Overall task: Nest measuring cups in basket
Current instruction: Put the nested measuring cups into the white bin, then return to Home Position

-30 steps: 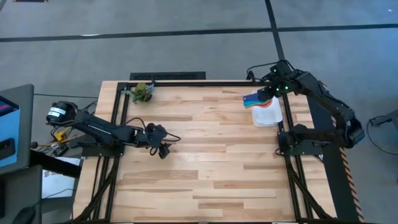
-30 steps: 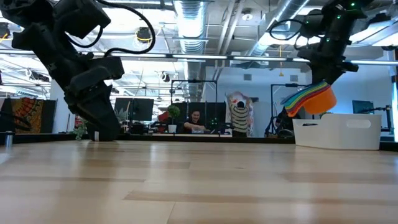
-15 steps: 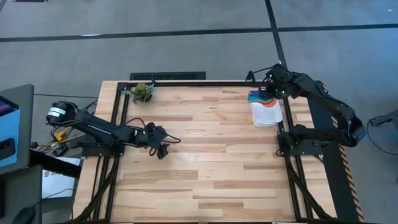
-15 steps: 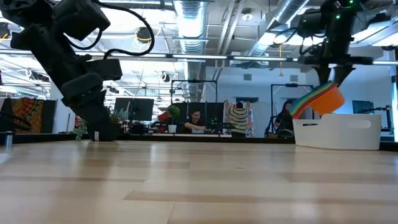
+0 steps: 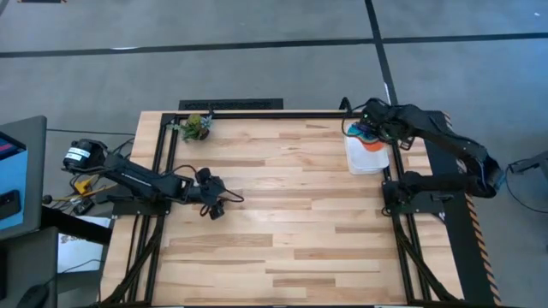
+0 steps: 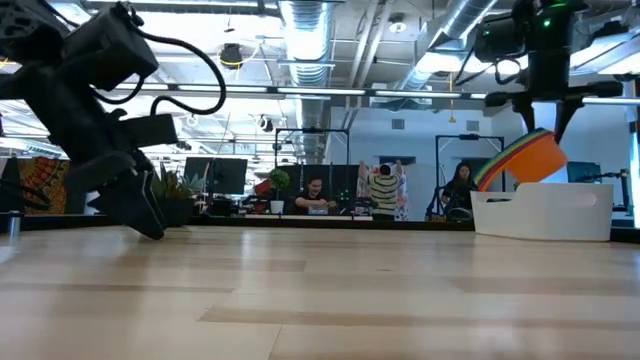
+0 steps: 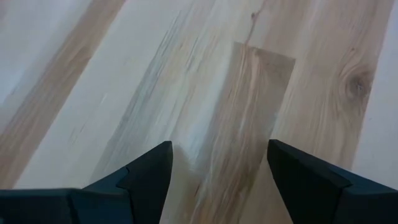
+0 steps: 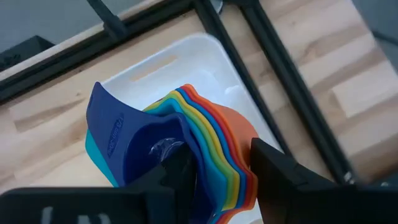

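Wooden tabletop [image 5: 282, 214] planks carry, at the far left corner, a small green plant [image 5: 197, 127], and nearer the left edge the left gripper [image 5: 216, 208] hangs low over bare boards with its jaws apart and nothing between them. Over at the far right, the right gripper [image 5: 374, 130] has its jaws clamped on the nested measuring cups [image 8: 180, 143], dark blue innermost and orange outermost, holding the stack tilted just above the white basket [image 5: 370, 160].
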`<state>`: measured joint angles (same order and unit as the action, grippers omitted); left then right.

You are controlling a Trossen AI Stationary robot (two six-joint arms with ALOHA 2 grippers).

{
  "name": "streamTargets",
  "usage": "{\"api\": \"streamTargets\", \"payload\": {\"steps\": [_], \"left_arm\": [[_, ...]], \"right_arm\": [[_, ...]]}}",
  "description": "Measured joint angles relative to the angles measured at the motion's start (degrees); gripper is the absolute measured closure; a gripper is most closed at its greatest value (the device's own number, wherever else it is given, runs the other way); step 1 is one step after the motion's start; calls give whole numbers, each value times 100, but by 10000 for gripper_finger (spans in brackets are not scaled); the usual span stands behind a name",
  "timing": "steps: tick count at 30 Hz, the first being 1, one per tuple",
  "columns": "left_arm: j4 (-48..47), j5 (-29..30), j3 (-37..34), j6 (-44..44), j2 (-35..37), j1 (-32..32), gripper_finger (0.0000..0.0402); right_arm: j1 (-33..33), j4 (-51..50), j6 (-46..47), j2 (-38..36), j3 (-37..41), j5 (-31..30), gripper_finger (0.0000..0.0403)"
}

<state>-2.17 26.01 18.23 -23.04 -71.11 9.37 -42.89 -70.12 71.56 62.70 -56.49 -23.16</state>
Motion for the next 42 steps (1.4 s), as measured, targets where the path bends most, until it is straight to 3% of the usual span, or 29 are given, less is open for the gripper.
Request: {"api": "streamTargets", "payload": {"steps": [10, 13, 27, 42], "left_arm": [[858, 14, -172, 443, -17, -11, 148], [925, 0, -174, 490, -17, -11, 148], [881, 23, -174, 347, -17, 137, 148], [900, 121, -172, 236, -15, 197, 148]], "right_arm": [[818, -1113, 2579, 962, -2, -295, 255], [928, -1088, 2898, 1215, -2, -242, 256], [1040, -611, 3360, 2274, -7, -222, 253], [1108, -660, 3262, 2281, -2, 127, 184]]}}
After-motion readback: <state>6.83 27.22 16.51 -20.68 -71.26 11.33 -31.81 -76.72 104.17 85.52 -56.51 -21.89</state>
